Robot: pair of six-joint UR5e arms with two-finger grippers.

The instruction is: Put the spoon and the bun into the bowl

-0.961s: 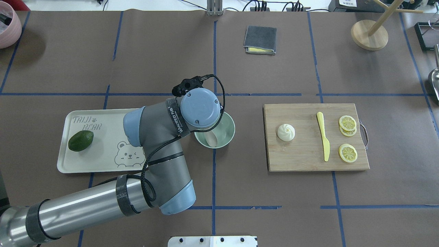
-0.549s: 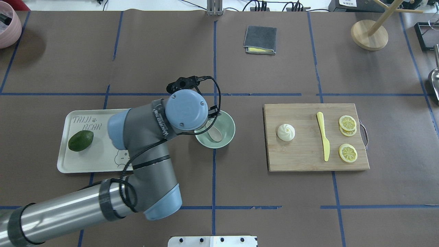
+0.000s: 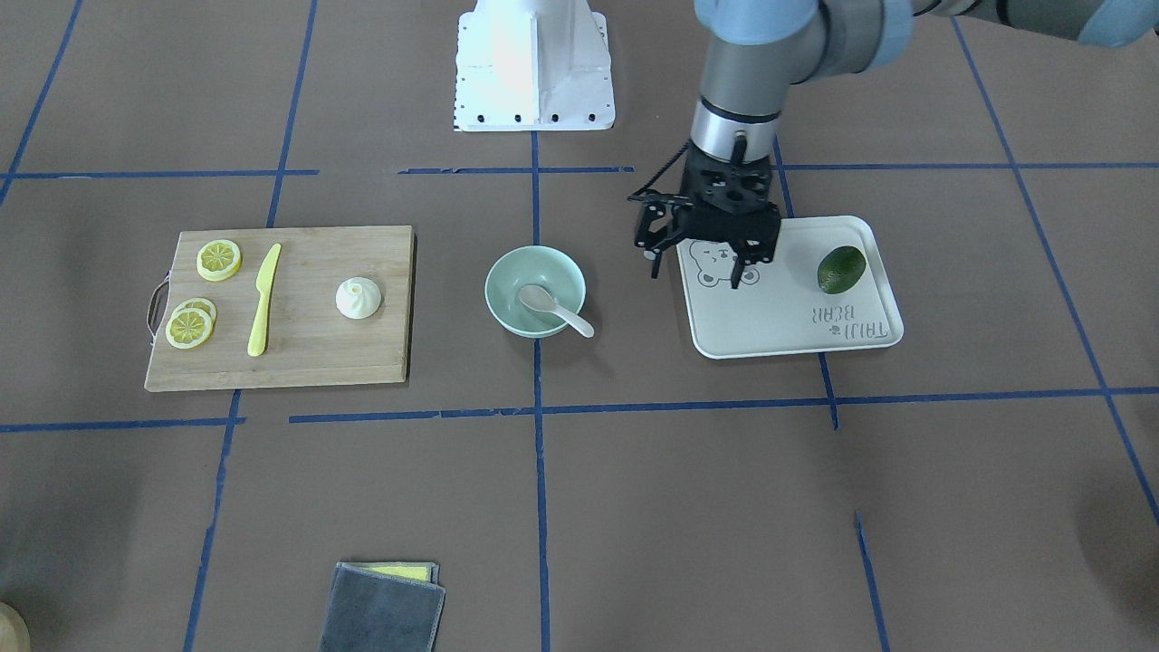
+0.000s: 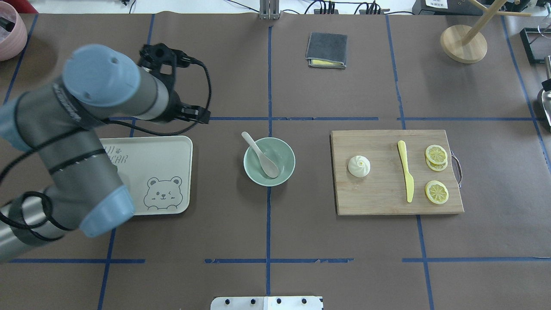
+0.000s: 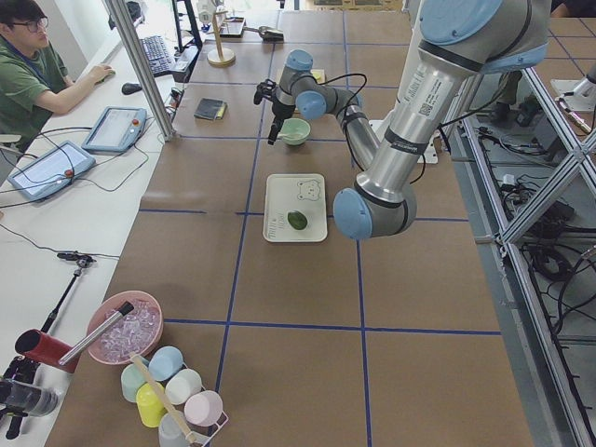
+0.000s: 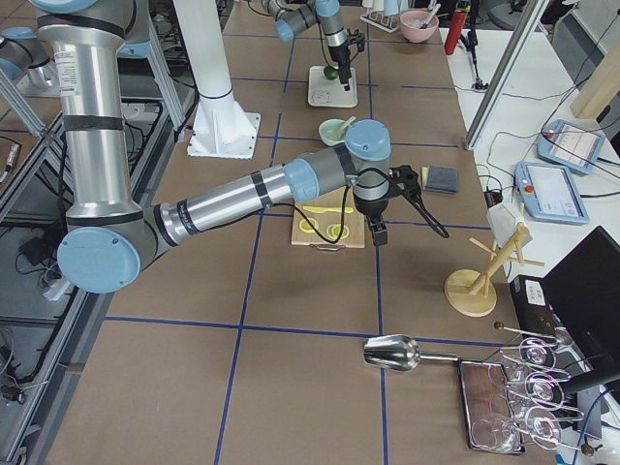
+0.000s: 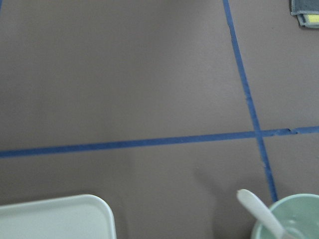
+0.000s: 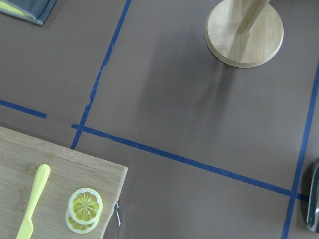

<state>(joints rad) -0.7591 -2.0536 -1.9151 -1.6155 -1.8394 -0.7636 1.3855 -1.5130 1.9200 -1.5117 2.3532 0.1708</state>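
Observation:
The pale spoon (image 4: pixel 259 156) lies in the mint-green bowl (image 4: pixel 284 151), scoop down and handle leaning over the far left rim; both also show in the front view, the spoon (image 3: pixel 554 308) and the bowl (image 3: pixel 507 281). The white bun (image 4: pixel 359 166) sits on the wooden cutting board (image 4: pixel 379 198), apart from the bowl. My left gripper (image 3: pixel 695 267) hangs open and empty above the edge of the bear tray (image 3: pixel 779 326), beside the bowl. My right gripper (image 6: pixel 379 235) shows only in the right side view, high near the board's end; I cannot tell whether it is open.
An avocado (image 3: pixel 841 269) lies on the tray. A yellow knife (image 4: pixel 406 170) and lemon slices (image 4: pixel 436 192) share the board. A folded grey cloth (image 4: pixel 326 49) lies at the back, with a wooden stand (image 4: pixel 463 43) at the back right and a pink bowl (image 4: pixel 8 32) at the back left.
My left arm has risen from over the bowl and swung left and back toward the tray. The spoon stays in the bowl, now fully uncovered.

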